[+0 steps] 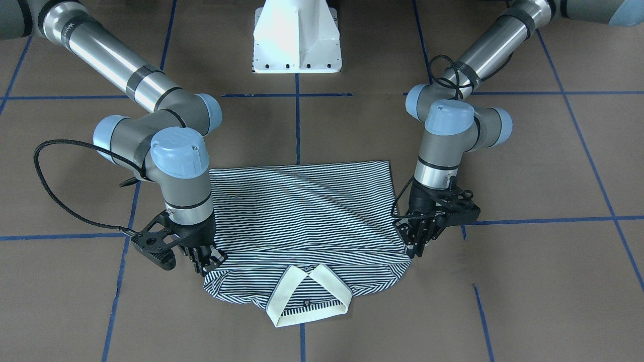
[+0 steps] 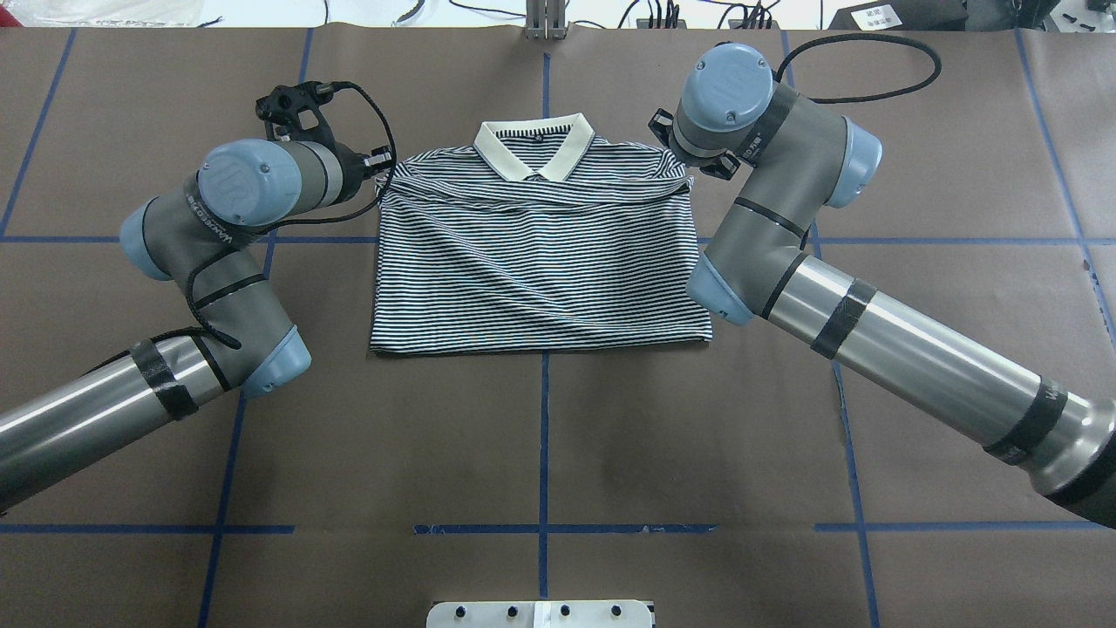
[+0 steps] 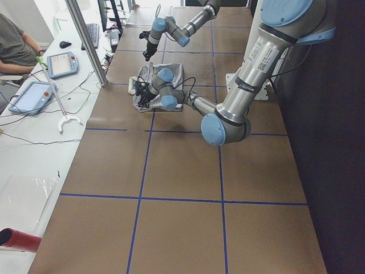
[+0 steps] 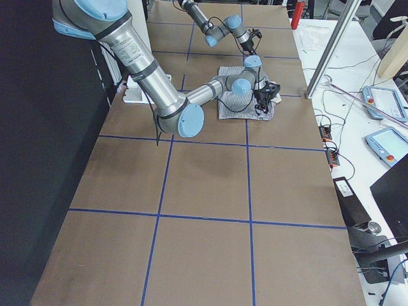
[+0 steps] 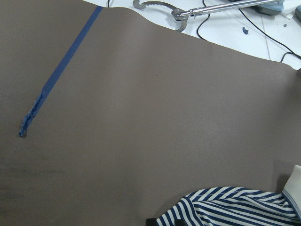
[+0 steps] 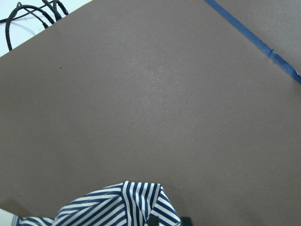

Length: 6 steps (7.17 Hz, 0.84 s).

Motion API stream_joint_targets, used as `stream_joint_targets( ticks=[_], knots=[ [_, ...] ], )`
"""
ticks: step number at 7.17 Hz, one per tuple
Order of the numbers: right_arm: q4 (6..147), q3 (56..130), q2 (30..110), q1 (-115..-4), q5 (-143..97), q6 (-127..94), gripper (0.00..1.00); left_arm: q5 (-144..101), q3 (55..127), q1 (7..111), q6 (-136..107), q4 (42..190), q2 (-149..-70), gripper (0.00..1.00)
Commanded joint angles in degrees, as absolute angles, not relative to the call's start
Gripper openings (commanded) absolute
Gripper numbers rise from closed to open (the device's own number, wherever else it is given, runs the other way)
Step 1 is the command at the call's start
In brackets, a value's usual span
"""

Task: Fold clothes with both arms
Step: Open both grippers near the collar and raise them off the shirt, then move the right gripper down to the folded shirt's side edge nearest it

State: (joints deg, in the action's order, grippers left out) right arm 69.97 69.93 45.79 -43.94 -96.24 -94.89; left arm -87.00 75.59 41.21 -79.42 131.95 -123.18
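The striped polo shirt [image 1: 302,206] lies on the brown table [image 2: 540,436], folded in half with its hem edge brought up just below the cream collar [image 2: 534,148]. My left gripper [image 1: 415,247] is at the folded layer's corner on the robot's left, slightly open and opening at the fabric. My right gripper [image 1: 209,262] is slightly open at the opposite corner beside the other shoulder. Each wrist view shows only a bunched bit of striped shirt [image 5: 225,207] [image 6: 117,207] at its bottom edge, with a sliver of black finger next to it.
Blue tape lines [image 2: 544,453] grid the brown surface. The white pedestal base [image 1: 297,40] stands behind the shirt on the robot's side. Past the table's far edge are cables and a grabber tool [image 5: 188,12]; a seated person and teach pendants [image 3: 61,63] are at a side bench.
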Motion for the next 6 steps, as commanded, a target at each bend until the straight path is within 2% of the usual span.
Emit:
stream_joint_targets(
  ticks=[1,2,4,6],
  knots=[
    [70.9,73.6,46.3,-44.3,-102.6,-95.5,0.39,-87.0,76.1,41.0,-79.6,132.4,-123.2,0.31],
    [73.2,77.3,48.4,-44.3,-103.7,-96.4,0.43,-87.3,78.7,40.8,-79.5,132.3,-123.0,0.33],
    [73.3,85.0,55.1,-43.2,-104.3,-96.8,0.51,-95.3,86.4,41.0,-79.5,132.3,-117.3,0.33],
    [74.3,90.4,57.6,-41.3,-105.4,-102.2,0.56,-96.2,88.5,41.1,-79.5,132.2,-116.8,0.33]
  ],
)
